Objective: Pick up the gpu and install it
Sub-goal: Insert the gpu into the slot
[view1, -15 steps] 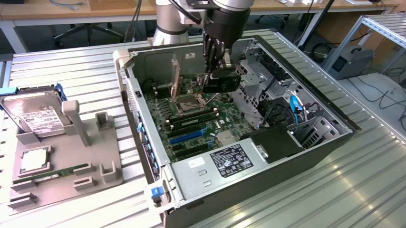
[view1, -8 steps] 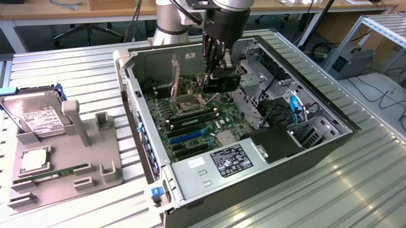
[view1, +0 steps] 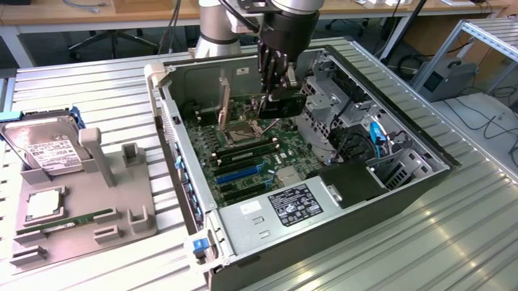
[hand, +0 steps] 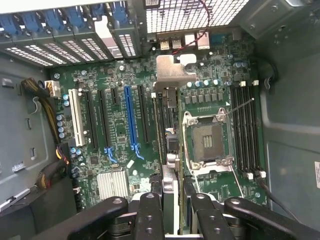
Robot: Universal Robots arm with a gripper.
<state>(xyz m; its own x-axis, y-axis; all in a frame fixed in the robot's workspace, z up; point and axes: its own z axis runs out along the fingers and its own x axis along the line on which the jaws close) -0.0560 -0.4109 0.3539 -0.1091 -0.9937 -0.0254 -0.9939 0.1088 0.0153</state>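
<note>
exterior view: the end effector (view1: 278, 91) hung inside the open case (view1: 421, 176) on the table (view1: 81, 85), clamped on the gpu (view1: 283, 107), which stood upright over the motherboard (view1: 242, 159). a hard drive (view1: 45, 145) lay on a grey fixture (view1: 81, 230) at the exterior view's left.

wrist view: the gpu (hand: 169, 130) ran edge-on between the fingers (hand: 150, 212), its silver bracket (hand: 172, 72) leading, between the blue slot (hand: 131, 115) and the cpu socket (hand: 207, 140).

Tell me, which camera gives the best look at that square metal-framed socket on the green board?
The wrist view: it looks straight down on the socket, so its silver frame and dark centre show whole. The exterior view shows the socket at a slant, down inside the computer case.
</note>
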